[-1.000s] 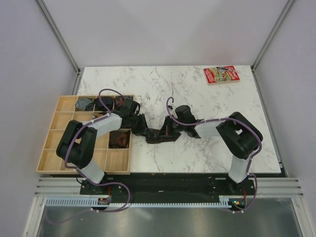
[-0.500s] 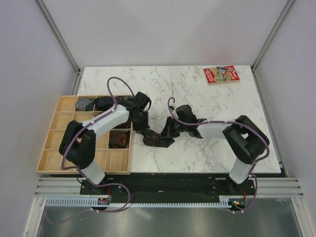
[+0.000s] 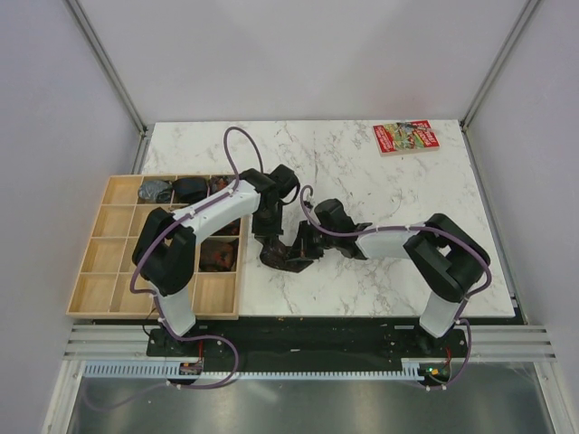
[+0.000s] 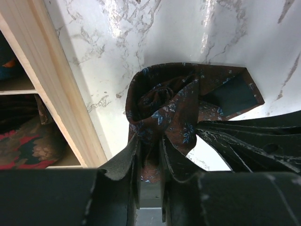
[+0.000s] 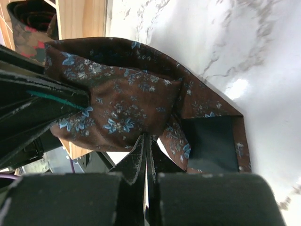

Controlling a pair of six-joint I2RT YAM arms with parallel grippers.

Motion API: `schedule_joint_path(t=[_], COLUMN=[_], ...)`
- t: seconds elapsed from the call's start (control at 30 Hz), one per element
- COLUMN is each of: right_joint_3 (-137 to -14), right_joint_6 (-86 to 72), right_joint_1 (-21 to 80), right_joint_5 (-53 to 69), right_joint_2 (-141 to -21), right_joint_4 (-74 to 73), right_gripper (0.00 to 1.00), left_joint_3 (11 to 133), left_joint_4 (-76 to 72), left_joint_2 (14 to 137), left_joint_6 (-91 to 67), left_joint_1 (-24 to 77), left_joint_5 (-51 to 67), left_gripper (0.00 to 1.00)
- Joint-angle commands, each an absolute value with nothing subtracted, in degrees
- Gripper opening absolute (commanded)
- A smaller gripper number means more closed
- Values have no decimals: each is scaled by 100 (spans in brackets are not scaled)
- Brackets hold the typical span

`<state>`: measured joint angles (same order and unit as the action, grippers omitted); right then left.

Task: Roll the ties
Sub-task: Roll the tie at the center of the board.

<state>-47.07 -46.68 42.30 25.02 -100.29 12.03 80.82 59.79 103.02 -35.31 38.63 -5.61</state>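
– While the wooden tray (image 3: pixel 90 291) is sitting unchanged at the left of the overhead frame, with rolled ties (image 3: pixel 188 189) filling its upper cells, what is shifting beside it?
– The left arm is swinging rightward. A second ago its wrist was hanging over the tray's right column, and the left gripper (image 3: pixel 270 237) is still reaching down over the marble table (image 3: pixel 407 190) just right of the tray. The tie (image 3: pixel 288 257) was lying stretched as a low strip between both grippers. It is now bunching into a compact lump at centre frame.
– So the roll is tightening?
– I am judging so. The coil is closing but is looking loose, with the pointed tail (image 5: pixel 211 143) sticking out flat and showing its plain dark lining.
– How are the fingers standing?
– In the left wrist view the left fingers (image 4: pixel 122 162) are pinching a fold of the soft brown cloth, which is showing small blue flowers. Further right, the right gripper (image 5: pixel 146 140) is pressing its fingers nearly together on another fold of the same bundle.
– And at far upper right?
– The red booklet (image 3: pixel 405 137) is lying flat, well apart from both grippers.
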Motion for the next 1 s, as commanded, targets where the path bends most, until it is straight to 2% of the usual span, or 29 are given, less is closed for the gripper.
schedule_joint_path(t=[0.0, 0.43, 0.97], right_joint_3=[-4878, -4764, -4535], right_joint_6=[-4895, -5370, -5160], right_joint_1=[4377, 4474, 4395], right_joint_5=[2496, 2654, 2628], right_joint_2=[-10309, -10907, -10688], right_joint_4=[1687, 2636, 2330], right_gripper=[0, 0, 2], left_joint_3=[8358, 8780, 8394], left_joint_4=[6319, 6346, 5819], left_joint_2=[10424, 10512, 11039], left_joint_6=[-3586, -3770, -4078], left_joint_1=[3964, 4060, 4561], left_joint_5=[-783, 123, 334], left_gripper=[20, 21, 22])
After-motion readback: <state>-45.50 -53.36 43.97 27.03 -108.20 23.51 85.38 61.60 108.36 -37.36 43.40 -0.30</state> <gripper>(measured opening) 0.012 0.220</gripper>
